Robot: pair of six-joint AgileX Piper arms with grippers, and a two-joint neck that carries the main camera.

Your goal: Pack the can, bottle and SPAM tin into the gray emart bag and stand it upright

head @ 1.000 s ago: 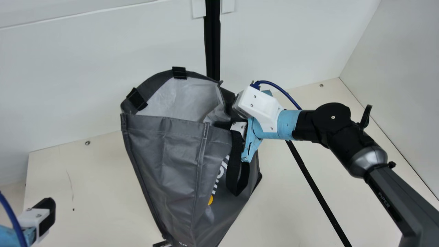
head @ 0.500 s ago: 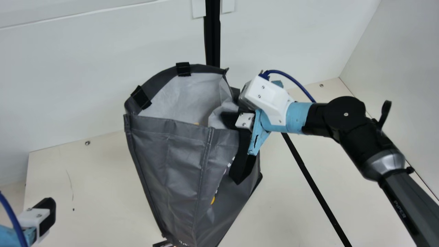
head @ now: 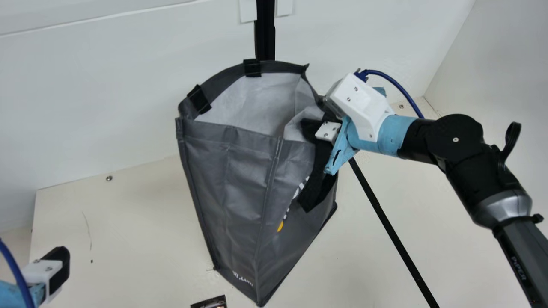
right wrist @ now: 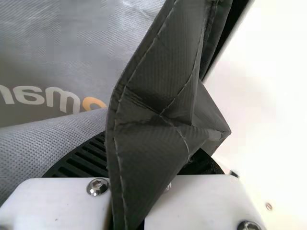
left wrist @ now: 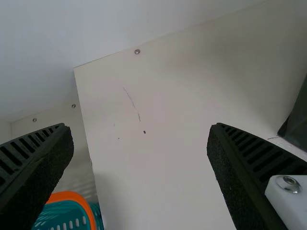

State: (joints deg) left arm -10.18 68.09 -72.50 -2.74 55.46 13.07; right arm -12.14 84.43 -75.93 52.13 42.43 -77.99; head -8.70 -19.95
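Right gripper (head: 316,128): fingers closed on a fold of gray fabric at the rim of the gray emart bag (head: 231,188). The right wrist view showed that fold pinched between both ribbed fingers. Left gripper (head: 59,265): fingers spread wide in the left wrist view, nothing between them, well apart from the bag.

Bag: mouth open and facing up, pale lining (head: 257,100) in view, the lining's lower part hidden behind the bag's near side. Base above or on the cream table (head: 128,231); contact could not be told. Black strap (head: 316,184) hung below the right gripper.

Farther out: a dark item (head: 210,303) near the bag's lower end, cut off by the main view's edge. Basket (left wrist: 72,195), teal with orange rim, just beside the table's edge.
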